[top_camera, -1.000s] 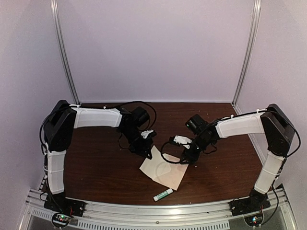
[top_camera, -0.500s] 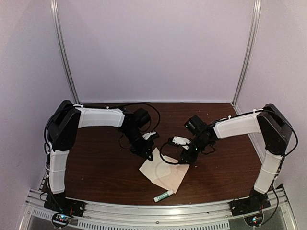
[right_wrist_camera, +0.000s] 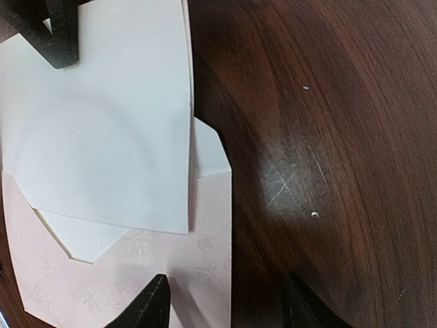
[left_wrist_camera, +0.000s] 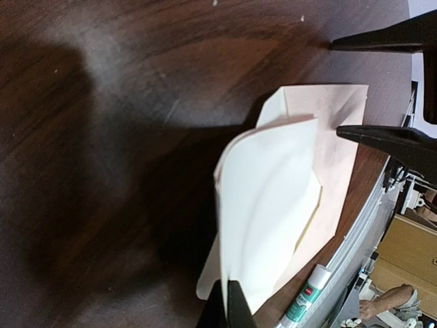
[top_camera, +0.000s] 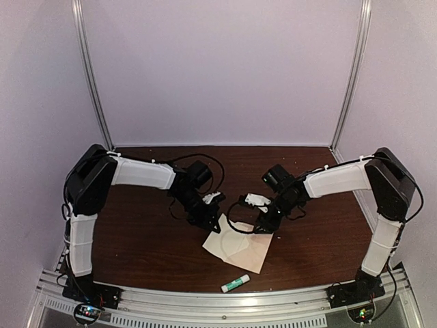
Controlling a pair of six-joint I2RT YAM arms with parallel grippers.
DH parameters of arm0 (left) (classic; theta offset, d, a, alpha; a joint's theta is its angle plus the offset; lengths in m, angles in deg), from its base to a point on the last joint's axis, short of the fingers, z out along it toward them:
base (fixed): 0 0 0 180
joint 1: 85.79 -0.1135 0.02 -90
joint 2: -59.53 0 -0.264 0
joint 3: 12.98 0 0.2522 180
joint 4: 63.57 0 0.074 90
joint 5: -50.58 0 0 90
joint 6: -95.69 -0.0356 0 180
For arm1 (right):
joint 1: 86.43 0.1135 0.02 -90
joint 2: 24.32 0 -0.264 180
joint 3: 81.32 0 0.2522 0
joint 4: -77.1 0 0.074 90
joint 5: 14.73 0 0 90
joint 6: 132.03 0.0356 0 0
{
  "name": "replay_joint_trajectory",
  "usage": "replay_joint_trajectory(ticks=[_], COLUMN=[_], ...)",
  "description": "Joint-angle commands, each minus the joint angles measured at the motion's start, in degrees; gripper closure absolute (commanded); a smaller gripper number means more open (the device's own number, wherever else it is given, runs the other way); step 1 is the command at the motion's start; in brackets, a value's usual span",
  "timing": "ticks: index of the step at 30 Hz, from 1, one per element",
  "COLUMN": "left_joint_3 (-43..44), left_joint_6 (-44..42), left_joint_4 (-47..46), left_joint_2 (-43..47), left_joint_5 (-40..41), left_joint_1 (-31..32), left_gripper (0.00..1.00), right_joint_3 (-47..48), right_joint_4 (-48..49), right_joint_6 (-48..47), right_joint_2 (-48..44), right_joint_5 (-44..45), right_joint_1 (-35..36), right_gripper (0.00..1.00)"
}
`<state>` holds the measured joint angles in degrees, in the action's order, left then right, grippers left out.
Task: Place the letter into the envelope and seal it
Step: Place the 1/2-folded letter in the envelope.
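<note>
Letter (left_wrist_camera: 266,205), one sheet, is pinched at its left edge by the clenched left gripper (left_wrist_camera: 229,304). Its far end overlaps the single envelope (right_wrist_camera: 171,266), which lies below the right gripper (right_wrist_camera: 229,304), jaws spread wide. One glue stick (top_camera: 234,283) shows overhead and from the left wrist, not the right.

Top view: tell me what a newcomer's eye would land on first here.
Mid-table, the pale letter bows upward, pinched at one end by the left claw and overlapping the pinkish envelope. The right claw hangs open at the envelope's edge. A glue stick with a green end lies alone by the front rail.
</note>
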<state>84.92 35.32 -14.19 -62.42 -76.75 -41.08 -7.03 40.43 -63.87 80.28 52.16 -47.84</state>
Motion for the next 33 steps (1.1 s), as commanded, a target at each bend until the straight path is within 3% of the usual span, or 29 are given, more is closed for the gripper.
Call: replay_joint_trajectory(ticks=[1, 12, 26, 33], left_joint_3=[-2.55, -10.46, -9.86, -3.46], left_joint_6=[4.35, 11.94, 12.47, 8.30], left_joint_4=[-7.58, -16.64, -17.59, -7.51], left_joint_2=[4.13, 10.62, 8.53, 5.06], left_joint_5=[1.71, 6.34, 6.76, 3.58], left_joint_1=[-0.37, -1.97, -1.99, -1.91], left_gripper=[1.00, 1.00, 1.00, 1.00], right_joint_3=[-0.77, -1.21, -3.90, -2.72], right_joint_4=[-3.32, -5.66, -12.97, -10.93], right_joint_6=[1.76, 3.34, 1.48, 0.44], right_joint_2=[3.79, 3.60, -2.22, -3.23], right_joint_5=[1.84, 5.42, 4.67, 6.59], right_joint_1=[-0.41, -2.08, -2.14, -3.37], right_gripper=[0.44, 0.44, 0.44, 0.43])
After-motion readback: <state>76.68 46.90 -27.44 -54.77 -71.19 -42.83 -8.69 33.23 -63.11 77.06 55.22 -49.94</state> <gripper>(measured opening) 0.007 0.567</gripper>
